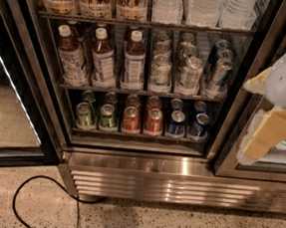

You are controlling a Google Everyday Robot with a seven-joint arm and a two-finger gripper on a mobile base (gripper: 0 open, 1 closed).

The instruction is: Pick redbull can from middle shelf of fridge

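The fridge (167, 180) stands open before me. The middle shelf (135, 91) holds three white-capped brown bottles (103, 57) on the left, pale green-white tall cans (160, 71) in the middle, and the blue-and-silver redbull cans at the right end. The front redbull can (219, 73) stands upright with others behind it. My gripper (260, 111) hangs at the right of the view, in front of the fridge's right frame and right of the redbull cans. Its tan fingers (266, 137) are spread and hold nothing.
The rack below holds short green (85, 116), red (131, 120) and blue cans (177, 124). The top rack holds tubs and clear containers (167, 5). The open glass door (14, 100) stands at the left. A black cable (41, 189) lies on the speckled floor.
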